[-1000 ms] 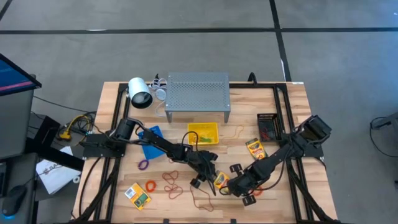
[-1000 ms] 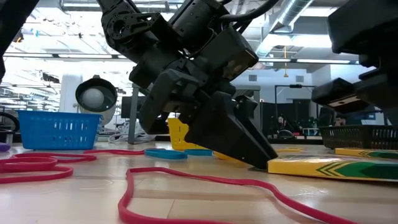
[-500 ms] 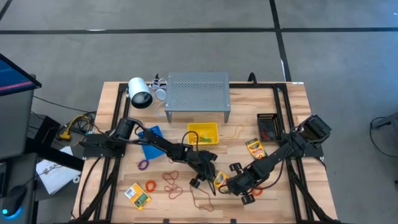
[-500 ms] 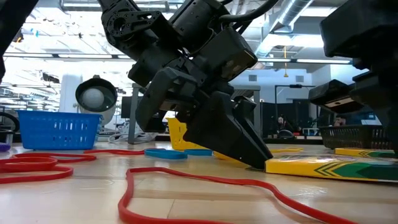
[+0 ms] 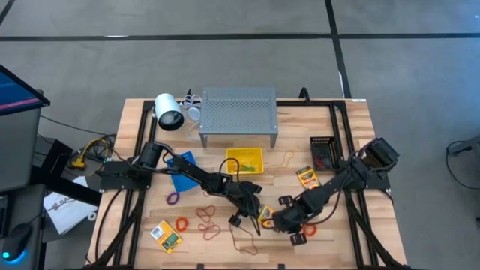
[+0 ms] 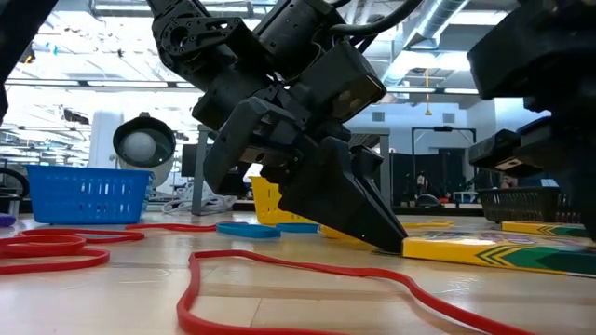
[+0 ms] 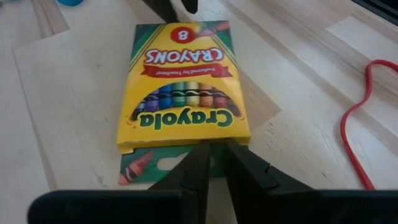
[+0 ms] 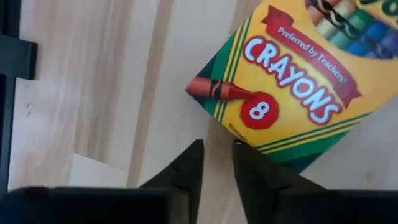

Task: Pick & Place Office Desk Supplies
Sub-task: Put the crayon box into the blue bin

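A yellow-green crayon box [image 5: 265, 217] lies flat on the table between my two grippers; it also shows in the low view [image 6: 494, 251]. My left gripper [image 7: 217, 147] is slightly open, and its tips are at the box's green flap end. It slants down to that end in the low view [image 6: 391, 244]. My right gripper [image 8: 217, 144] is partly open at the opposite end, beside a corner of the crayon box [image 8: 298, 81]. Two more crayon boxes [image 5: 307, 178] [image 5: 166, 235] lie flat. Rubber bands are scattered about: purple [image 5: 172, 198], orange [image 5: 181, 223], red [image 6: 279, 270]. My left gripper has its slightly open fingertips [image 7: 200, 155] on the box's green flap end [image 7: 161, 165], slanting down from the table's left. The box lies flat on the table. My right gripper's tips reach the box's corner edge [image 8: 231, 129]; whether they touch it I cannot tell.
A yellow bin [image 5: 245, 160], a blue bin [image 5: 182, 169] and a black bin [image 5: 324, 152] stand on the table. The grey perforated shelf [image 5: 238, 112] stands at the far edge, with a white lamp-like device [image 5: 169, 112] to its left. A brown band [image 5: 241, 244] lies near the front edge.
My right gripper has moved a little toward the table's left, closing in on the crayon box's end. The left gripper has stayed at the other end, and the box still lies flat in about the same place.
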{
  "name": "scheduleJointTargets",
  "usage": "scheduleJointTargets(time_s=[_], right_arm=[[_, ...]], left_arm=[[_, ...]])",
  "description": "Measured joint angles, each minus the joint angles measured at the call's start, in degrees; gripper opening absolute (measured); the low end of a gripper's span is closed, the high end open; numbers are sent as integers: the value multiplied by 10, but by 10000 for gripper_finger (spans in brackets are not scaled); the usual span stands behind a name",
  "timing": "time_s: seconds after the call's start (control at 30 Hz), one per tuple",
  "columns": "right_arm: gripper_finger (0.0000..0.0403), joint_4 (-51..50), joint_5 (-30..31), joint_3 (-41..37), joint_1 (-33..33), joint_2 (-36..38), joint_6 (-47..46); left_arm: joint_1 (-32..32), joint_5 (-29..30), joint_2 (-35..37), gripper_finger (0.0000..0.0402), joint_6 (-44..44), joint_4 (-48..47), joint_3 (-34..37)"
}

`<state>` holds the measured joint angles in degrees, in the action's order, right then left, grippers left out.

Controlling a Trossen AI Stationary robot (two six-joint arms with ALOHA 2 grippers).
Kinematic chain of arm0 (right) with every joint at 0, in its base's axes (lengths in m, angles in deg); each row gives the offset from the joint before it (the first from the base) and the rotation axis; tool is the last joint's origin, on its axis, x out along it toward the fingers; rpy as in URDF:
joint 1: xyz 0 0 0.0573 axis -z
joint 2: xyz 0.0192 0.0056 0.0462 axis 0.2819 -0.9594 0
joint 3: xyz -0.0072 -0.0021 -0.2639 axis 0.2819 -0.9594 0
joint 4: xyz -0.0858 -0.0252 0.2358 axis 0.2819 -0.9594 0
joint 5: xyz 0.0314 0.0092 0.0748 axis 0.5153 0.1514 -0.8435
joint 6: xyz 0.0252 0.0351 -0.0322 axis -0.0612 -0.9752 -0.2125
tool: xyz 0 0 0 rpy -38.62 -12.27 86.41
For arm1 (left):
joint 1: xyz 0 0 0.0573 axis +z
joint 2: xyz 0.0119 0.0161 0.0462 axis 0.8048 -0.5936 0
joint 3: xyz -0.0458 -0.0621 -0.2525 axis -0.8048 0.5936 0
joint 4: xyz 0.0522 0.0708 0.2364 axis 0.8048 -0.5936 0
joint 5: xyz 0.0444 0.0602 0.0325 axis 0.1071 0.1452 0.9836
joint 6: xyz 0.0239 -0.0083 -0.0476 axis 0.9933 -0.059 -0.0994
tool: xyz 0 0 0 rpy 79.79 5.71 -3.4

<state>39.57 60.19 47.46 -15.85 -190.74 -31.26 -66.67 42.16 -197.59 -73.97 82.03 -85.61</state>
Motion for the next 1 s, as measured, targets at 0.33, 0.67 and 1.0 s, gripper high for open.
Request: scheduleJointTargets(time_s=[0.33, 0.67, 1.0], right_arm=[[173, -32, -56, 0, 33, 7, -62], [186, -43, 1, -2, 43, 32, -73], [180, -36, 81, -2, 26, 26, -66]], left_arm=[[3, -1, -1, 49, 0, 0, 0], [4, -5, -1, 48, -2, -1, 1], [4, -5, -1, 48, -5, -1, 2]])
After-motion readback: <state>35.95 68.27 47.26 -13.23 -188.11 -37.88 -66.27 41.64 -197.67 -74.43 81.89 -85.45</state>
